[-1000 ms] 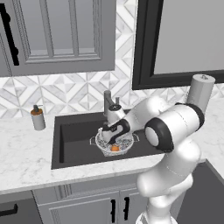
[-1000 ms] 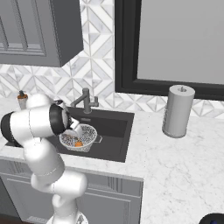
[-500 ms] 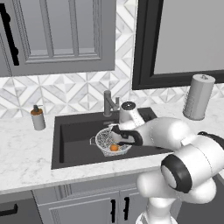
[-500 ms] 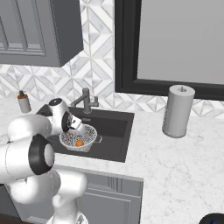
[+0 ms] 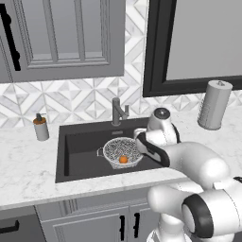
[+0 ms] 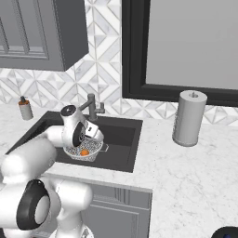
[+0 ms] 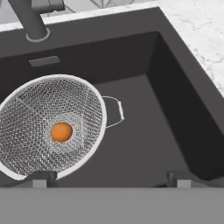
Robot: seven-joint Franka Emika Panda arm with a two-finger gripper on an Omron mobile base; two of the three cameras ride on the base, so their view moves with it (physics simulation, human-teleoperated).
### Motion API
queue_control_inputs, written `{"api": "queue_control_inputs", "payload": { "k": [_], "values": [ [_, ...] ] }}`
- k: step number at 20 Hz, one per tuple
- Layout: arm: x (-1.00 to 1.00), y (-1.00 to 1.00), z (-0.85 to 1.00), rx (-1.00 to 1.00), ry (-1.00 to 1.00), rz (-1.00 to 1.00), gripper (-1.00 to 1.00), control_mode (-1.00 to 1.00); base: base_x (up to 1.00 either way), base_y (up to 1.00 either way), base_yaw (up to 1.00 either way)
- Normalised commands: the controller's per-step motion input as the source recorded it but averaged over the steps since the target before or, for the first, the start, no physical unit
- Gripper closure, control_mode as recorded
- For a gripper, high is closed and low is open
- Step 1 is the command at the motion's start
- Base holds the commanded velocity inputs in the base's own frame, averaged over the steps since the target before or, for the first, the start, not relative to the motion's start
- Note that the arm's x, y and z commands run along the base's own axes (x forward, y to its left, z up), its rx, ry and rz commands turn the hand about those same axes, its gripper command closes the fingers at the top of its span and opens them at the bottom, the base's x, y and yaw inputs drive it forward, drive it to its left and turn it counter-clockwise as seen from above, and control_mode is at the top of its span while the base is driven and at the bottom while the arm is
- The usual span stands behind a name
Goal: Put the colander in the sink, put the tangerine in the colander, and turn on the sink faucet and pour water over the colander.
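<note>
One fruit: the tangerine [image 7: 61,132] lies at the bottom of the colander [image 7: 43,127], near its middle; from the left base it shows as an orange dot [image 5: 123,159] in the mesh bowl [image 5: 122,151].
Soap dispenser: the soap dispenser [image 5: 41,127] stands on the marble left of the sink [image 5: 82,146], well apart from the bowl.
Colander: it sits upright on the black floor of the sink [image 7: 144,131], one wire handle pointing toward the bare floor.
Faucet: the sink faucet [image 5: 118,111] rises behind the basin rim, back of the colander; no water shows.
My gripper: my gripper [image 7: 109,178] hangs over the sink, fingers spread wide with nothing between them, one tip [image 7: 40,178] beside the colander rim.
Paper towel roll: the paper towel roll [image 5: 214,104] stands far right on the counter.
</note>
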Motion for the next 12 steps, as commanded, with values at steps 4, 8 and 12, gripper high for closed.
{"api": "queue_control_inputs", "payload": {
  "k": [4, 8, 12],
  "values": [
    [0.00, -0.37, 0.32, 0.00, -0.19, 0.03, -1.00, -1.00, 0.00, 0.00, 0.00],
    [0.00, -0.26, 0.30, 0.00, -0.24, 0.00, -1.00, -1.00, 0.00, 0.00, 0.00],
    [0.00, -0.10, 0.19, 0.00, -0.36, 0.00, -1.00, -1.00, 0.00, 0.00, 0.00]
  ]
}}
